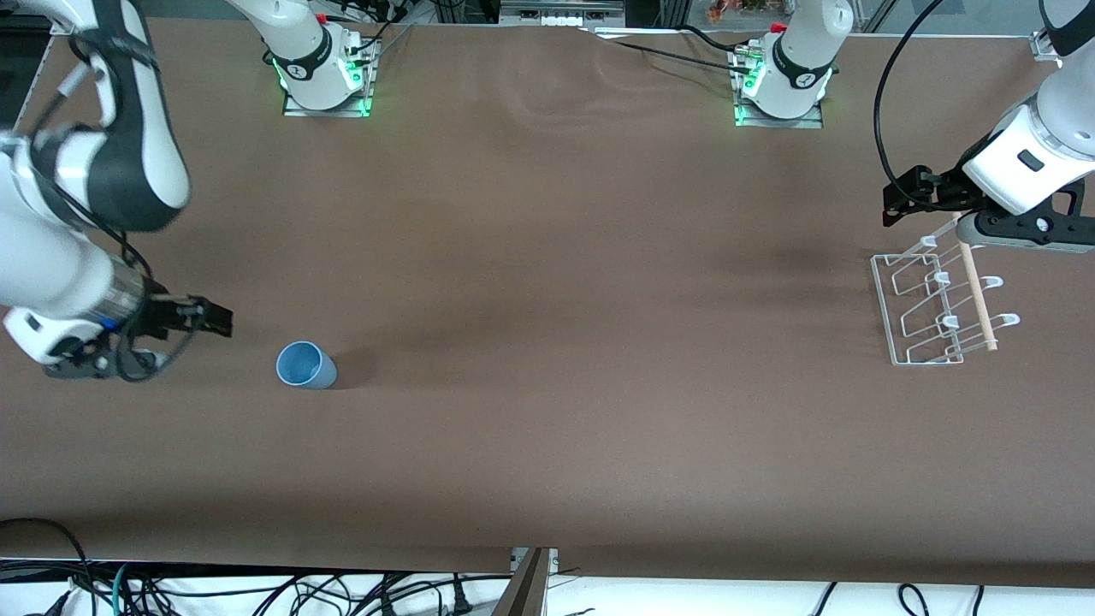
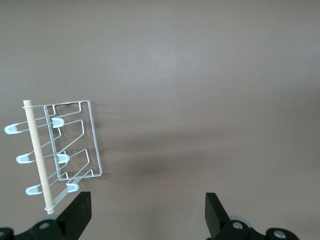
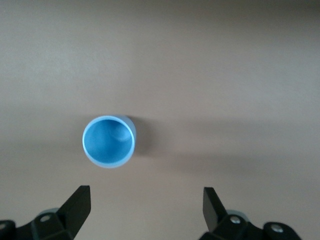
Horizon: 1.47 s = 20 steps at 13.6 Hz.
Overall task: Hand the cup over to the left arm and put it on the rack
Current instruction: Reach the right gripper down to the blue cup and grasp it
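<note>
The light-blue cup (image 1: 305, 366) stands upright, mouth up, on the brown table toward the right arm's end. In the right wrist view the cup (image 3: 108, 141) sits ahead of the jaws, apart from them. My right gripper (image 1: 221, 320) hangs open over bare table beside the cup, with nothing held; the same open gripper (image 3: 145, 200) shows in its wrist view. The white wire rack (image 1: 937, 310) with its wooden dowel (image 1: 978, 295) lies at the left arm's end. My left gripper (image 1: 898, 205) hovers open and empty over the table by the rack (image 2: 75, 145); its wrist view shows this gripper (image 2: 147, 205) and the rack.
Both arm bases (image 1: 325, 77) (image 1: 783, 85) stand with green lights along the table edge farthest from the front camera. Loose cables (image 1: 257, 590) lie below the table's nearest edge. Brown tabletop (image 1: 547, 282) stretches between cup and rack.
</note>
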Motion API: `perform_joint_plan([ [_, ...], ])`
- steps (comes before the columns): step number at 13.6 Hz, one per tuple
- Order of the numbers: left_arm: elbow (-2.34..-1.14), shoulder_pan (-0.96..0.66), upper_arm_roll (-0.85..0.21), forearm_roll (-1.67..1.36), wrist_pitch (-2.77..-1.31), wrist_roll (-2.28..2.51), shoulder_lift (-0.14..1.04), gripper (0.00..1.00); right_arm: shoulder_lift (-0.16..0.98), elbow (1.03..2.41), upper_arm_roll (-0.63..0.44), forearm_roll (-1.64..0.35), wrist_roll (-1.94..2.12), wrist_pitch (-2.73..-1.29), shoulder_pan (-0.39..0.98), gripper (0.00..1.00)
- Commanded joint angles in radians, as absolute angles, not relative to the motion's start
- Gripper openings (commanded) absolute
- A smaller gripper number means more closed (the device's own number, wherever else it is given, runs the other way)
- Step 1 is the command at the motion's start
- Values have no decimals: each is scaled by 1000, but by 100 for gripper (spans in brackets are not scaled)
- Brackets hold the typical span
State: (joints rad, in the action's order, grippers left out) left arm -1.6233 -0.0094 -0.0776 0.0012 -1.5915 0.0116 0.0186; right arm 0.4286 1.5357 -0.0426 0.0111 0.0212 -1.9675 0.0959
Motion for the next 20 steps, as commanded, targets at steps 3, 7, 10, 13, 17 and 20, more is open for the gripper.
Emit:
perform_joint_plan([
  [3,-1623,-6,-78,3,-1582,8,15,100,589,1490,-40,0,20,-2045,146,99],
  [7,-1626,-6,-78,3,-1578,8,15,100,613,1496,-40,-3,35,-2043,143,99],
  [10,-1626,-6,-78,3,-1578,8,14,100,629,1488,-41,0,43,-2045,135,99],
  [13,-1626,-6,-78,3,-1575,8,15,100,647,1488,-41,-2,41,-2062,135,99],
  [17,-1626,-6,-78,3,-1575,8,15,100,681,1488,-43,2,44,-2089,135,99],
  [20,-1626,-6,-78,3,-1575,8,15,100,698,1488,-43,2,41,-2102,135,98],
])
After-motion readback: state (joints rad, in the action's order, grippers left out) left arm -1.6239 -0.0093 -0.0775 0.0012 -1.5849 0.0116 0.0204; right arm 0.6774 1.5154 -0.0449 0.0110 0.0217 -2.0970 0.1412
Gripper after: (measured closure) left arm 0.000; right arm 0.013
